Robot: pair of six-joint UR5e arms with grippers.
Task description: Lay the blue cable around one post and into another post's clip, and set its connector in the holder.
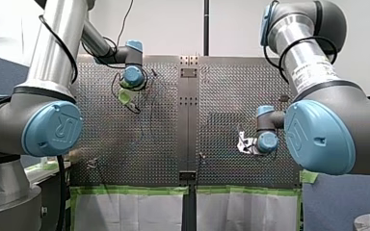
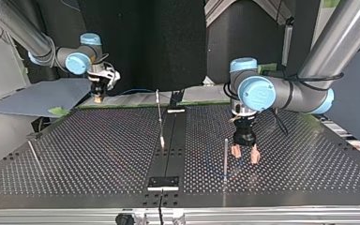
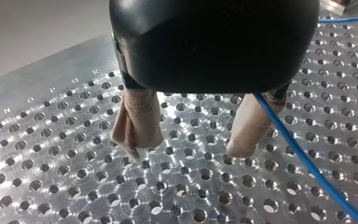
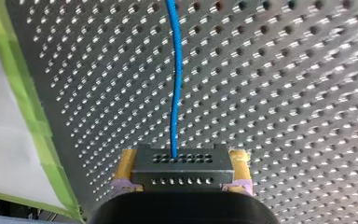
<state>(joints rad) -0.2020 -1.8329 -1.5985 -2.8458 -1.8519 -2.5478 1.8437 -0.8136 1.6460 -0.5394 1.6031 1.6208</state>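
Left wrist view first: my left gripper (image 3: 186, 149) hangs over the perforated table (image 3: 74, 186), with a black body and two beige-padded fingers (image 3: 137, 121) spread wide and nothing between them. A row of stamped letters (image 3: 42, 94) runs along the table's edge beyond the fingers, too faint to read for certain. The blue cable (image 3: 303, 154) comes out from under the gripper body, passes just beside the outer face of one finger and trails off across the holes. It lies outside the jaws and is not gripped; whether it touches that finger I cannot tell.

Over to the right wrist view: my right gripper (image 4: 182, 158) has its yellow-padded fingers (image 4: 126, 163) closed on both flanks of a black connector (image 4: 182, 170) with two rows of small holes on its face. The cable leaves the connector's middle and runs straight ahead of the jaws over the table. Green tape (image 4: 23, 93) lines the table's edge off to one side.

Top view now: my left arm's wrist points straight down, the gripper vertical and its fingertips low over the table, with a thin upright post (image 2: 225, 157) just beside them. My right arm's gripper also points down.

Front view: the blue joint cap (image 1: 53, 127) carries an embossed UR mark. The white label (image 1: 313, 70) on my right arm's tube is too small to read.
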